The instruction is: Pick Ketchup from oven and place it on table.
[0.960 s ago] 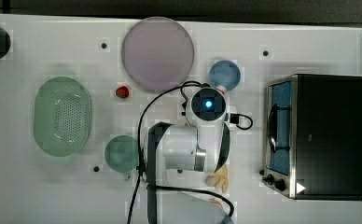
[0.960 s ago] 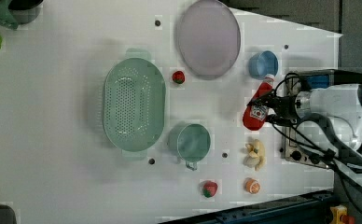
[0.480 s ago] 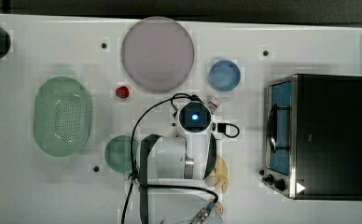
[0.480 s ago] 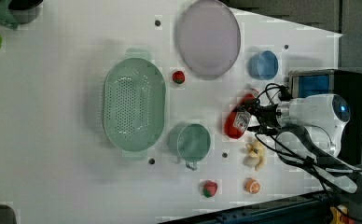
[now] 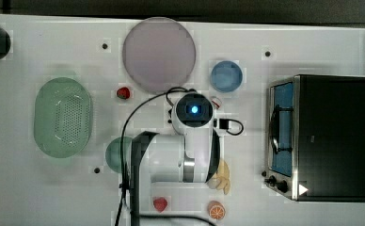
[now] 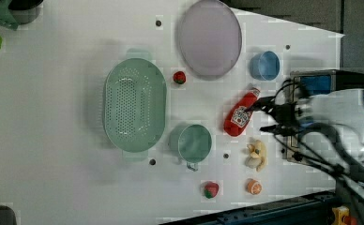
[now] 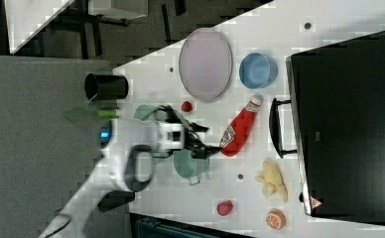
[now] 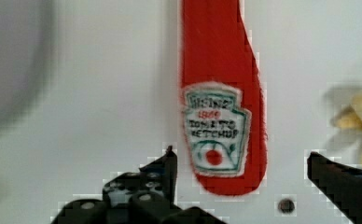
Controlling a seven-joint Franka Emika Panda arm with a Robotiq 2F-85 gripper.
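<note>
Heinz ketchup bottle [image 6: 240,115] lies on its side on the white desk [image 6: 53,164], centre-right of the left view, jaws spread wide and clear of it, apparently just set down out of the toaster oven [image 5: 331,136].

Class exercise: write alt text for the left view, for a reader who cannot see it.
A red ketchup bottle lies on its side on the white table, just beyond the arm's gripper, jaws open. Nearby: a green colander and cup.

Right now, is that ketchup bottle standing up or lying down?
Lying down. The ketchup rests flat on the table, label up, cap toward the blue bowl.
</note>
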